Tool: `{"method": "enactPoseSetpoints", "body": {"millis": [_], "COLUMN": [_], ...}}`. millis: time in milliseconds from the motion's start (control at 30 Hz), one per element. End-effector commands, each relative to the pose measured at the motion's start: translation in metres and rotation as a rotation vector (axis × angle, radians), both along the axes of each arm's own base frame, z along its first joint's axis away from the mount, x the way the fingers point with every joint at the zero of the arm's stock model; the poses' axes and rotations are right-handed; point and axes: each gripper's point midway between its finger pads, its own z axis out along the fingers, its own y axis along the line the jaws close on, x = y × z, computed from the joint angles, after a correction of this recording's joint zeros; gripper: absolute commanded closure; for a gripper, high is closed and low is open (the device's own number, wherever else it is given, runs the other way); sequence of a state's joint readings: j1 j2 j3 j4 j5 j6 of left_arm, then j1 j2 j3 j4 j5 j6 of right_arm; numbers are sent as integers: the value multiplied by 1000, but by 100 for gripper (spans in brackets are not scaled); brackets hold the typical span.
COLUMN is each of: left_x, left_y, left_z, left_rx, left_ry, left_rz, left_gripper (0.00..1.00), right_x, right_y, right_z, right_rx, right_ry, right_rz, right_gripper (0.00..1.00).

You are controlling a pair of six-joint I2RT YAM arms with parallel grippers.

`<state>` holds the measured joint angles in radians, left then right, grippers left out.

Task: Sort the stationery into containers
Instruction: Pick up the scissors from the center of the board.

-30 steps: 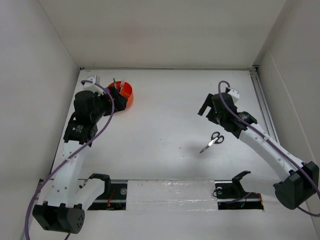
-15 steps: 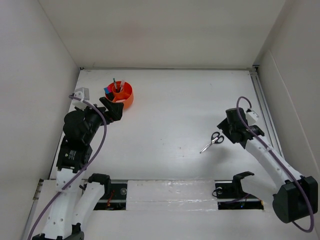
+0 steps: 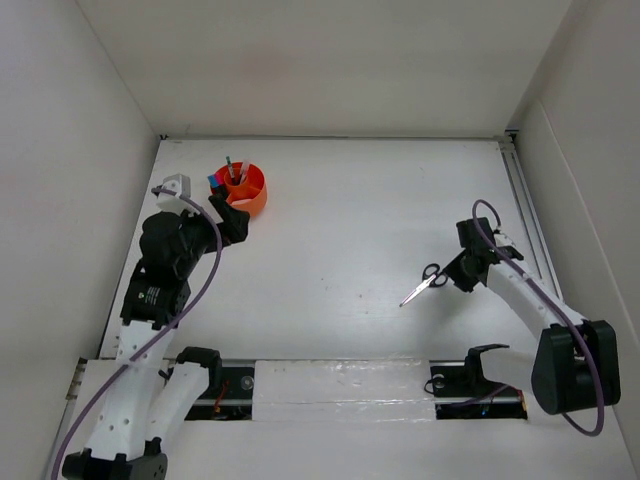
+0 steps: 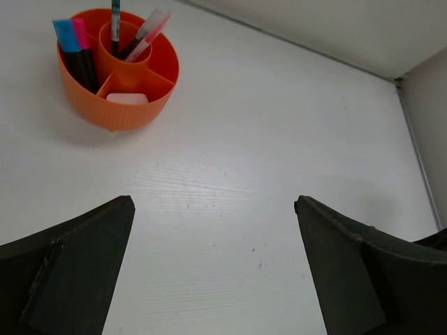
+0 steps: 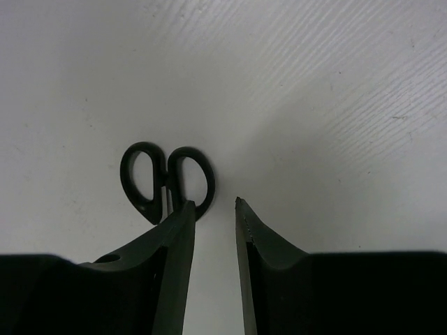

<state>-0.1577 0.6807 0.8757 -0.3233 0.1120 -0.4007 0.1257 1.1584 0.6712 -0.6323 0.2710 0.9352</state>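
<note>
The orange organiser [image 3: 257, 201] stands on the bench [image 3: 340, 200] in the upper left of the top view; two highlighters [image 4: 75, 43], capped blue and pink, stand upright in its left compartment; a dark pen [image 4: 115, 19] and a pink pen [image 4: 148, 29] lean out of the centre well; a white eraser [image 4: 126, 99] lies in the nearest compartment. The left fingers [image 4: 77, 269] are spread wide with nothing between them, just below the organiser and apart from it. The scissors [image 3: 423, 284] lie closed at centre right; the right fingers [image 5: 171, 272] sit at the handle loops with only a slim gap, bare bench showing in it and nothing gripped.
</note>
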Motion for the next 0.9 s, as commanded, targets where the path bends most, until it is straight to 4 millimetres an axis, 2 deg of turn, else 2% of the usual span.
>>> {"method": "enactPoseSetpoints", "body": {"millis": [0,233,267,467,667,767,867], "left_x": [1,0,0,0,0,0,0], "left_y": [-2,-2,-1,-1,0,0,1], "left_z": [5,8,7,7,7,7,7], "left_rx": [17,15,24,24,26,26,35], "left_ry": [-5,-14,-16,-16,-17,-17,-19], "left_rz": [-14,-14,-17,-17,-8,-8,-10], "left_gripper": [0,0,0,0,0,0,0], "right_x": [16,14,12,17,16,22,22], "right_y": [5,9,8,9,8,9,4], "right_z": [9,-2,-10,-17,-33,-31,-34], "right_rx": [24,40,32,24,15,6,-8], "right_ry": [-37,-20,14,56,117,127,150], "right_rz": [23,32,39,47,54,73,69], "right_gripper": [65,64,63,63,63,63,74]}}
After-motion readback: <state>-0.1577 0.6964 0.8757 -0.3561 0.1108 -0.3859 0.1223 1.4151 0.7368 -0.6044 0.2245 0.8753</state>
